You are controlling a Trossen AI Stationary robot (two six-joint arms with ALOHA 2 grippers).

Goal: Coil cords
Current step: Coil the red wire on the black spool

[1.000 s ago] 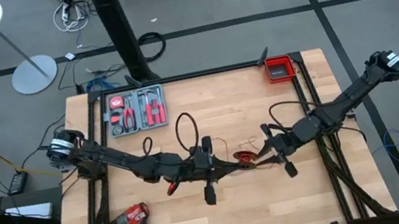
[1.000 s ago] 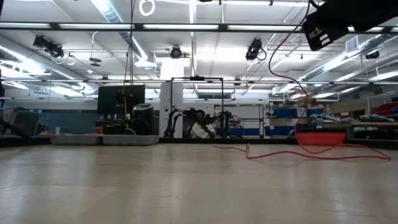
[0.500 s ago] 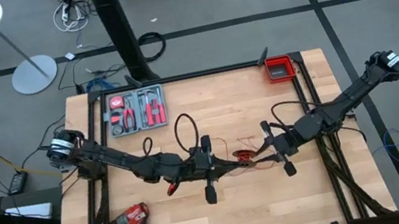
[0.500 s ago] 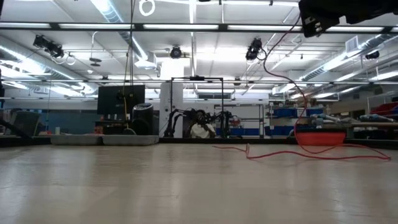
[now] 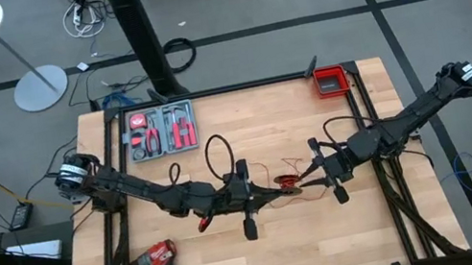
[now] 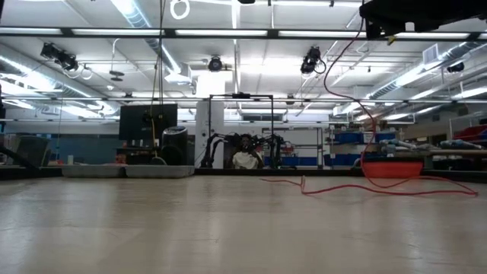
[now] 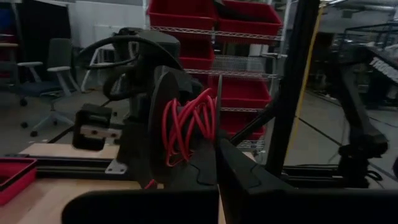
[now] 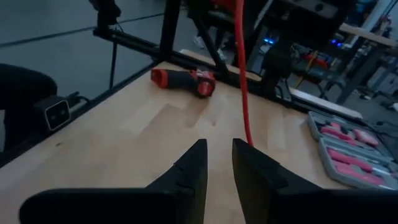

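Both end effectors meet over the middle of the bench (image 5: 314, 245). The left end effector (image 5: 271, 192) is closed with its fingers together, and a bundle of red wire (image 7: 186, 124) sits coiled just ahead of it. The right end effector (image 5: 307, 176) has its fingers a little apart, with a strand of red wire running just beyond its tips; I cannot tell whether it grips it. The black cable (image 5: 216, 155) loops above each arm.
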